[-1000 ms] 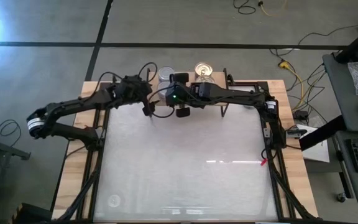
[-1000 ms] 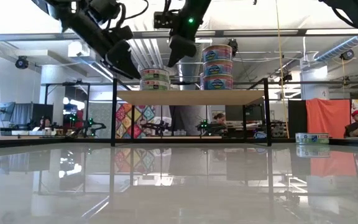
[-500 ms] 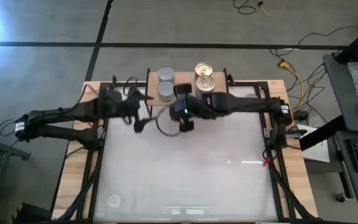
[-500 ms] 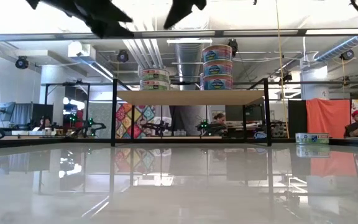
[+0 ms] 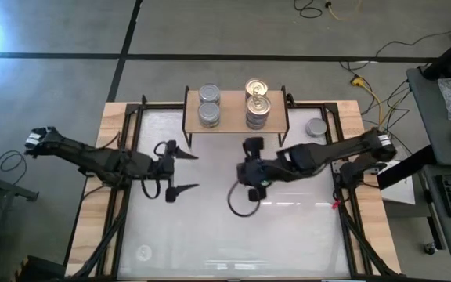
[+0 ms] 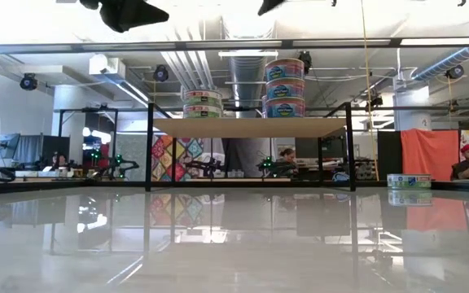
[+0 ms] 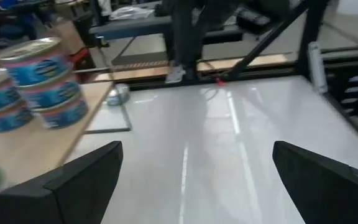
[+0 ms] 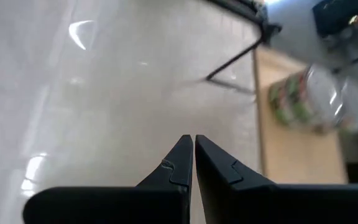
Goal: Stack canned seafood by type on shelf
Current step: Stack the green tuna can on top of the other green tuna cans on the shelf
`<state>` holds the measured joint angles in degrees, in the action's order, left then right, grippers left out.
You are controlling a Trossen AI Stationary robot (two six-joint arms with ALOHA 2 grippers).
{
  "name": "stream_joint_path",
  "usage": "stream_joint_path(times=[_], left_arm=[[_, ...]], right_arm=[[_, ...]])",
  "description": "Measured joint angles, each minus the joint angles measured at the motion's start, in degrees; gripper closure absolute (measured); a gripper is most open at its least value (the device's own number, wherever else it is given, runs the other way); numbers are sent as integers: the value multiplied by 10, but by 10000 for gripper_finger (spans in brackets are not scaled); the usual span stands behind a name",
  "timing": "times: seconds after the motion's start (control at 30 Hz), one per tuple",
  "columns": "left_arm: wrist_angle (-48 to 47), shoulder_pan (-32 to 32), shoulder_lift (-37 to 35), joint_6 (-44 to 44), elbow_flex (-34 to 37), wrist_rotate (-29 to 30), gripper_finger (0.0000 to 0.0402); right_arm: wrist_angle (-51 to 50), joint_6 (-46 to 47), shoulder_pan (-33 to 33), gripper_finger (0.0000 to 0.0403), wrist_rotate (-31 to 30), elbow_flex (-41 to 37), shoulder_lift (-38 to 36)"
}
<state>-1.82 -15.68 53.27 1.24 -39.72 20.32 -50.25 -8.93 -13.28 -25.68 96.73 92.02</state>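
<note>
High view shows the white table [image 5: 233, 227] with the shelf [image 5: 236, 124] at its far edge, carrying silver-topped tins [image 5: 209, 114] stacked on its left half and gold-topped tins [image 5: 257, 108] on its right. One loose tin [image 5: 316, 128] sits near the far right corner. The left gripper [image 5: 182, 171] hangs wide open and empty; the right gripper [image 5: 250, 146], pinched shut, holds nothing. I'd worry that a reach for the loose tin knocks the taller stack
</note>
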Motion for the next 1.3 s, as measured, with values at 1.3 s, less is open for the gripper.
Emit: stream_joint_path(times=[1.3], left_arm=[[52, -18, 44, -35, 0, 62, 3]], right_arm=[[-195, 550, -72, 390, 110, -474, -206]])
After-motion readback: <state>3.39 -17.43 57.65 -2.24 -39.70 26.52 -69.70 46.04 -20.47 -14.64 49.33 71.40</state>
